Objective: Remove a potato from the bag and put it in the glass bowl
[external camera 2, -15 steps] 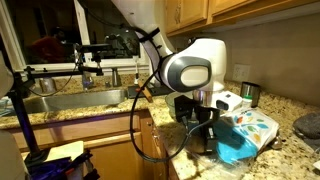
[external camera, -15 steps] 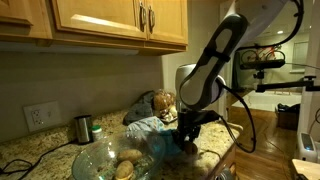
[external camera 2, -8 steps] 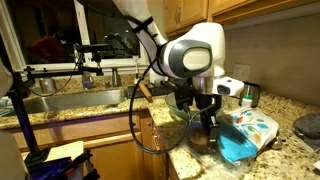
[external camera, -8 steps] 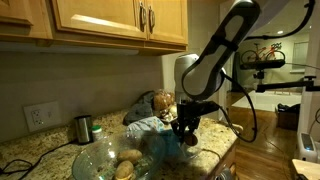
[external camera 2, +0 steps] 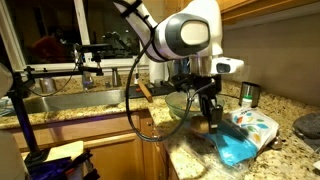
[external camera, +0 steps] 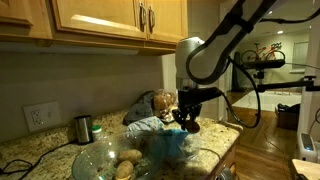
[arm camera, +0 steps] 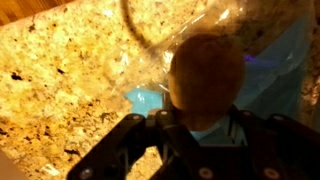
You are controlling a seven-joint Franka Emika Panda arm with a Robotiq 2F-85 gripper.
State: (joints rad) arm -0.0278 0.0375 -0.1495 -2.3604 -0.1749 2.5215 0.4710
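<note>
Potato [arm camera: 207, 70] clamped in the jaws and held in the air over the edge of the bag [external camera: 160, 137].

In the wrist view the jaws are seen closed on the lower sides of the potato, with the bag's blue plastic and the speckled worktop [arm camera: 70, 90] beneath it. In both exterior views the potato is held clear of the worktop, near the glass bowl [external camera: 95, 150] but not in it. Other potatoes [external camera: 124, 168] are seen lying in the bowl, which stands just beside the bag.
</note>
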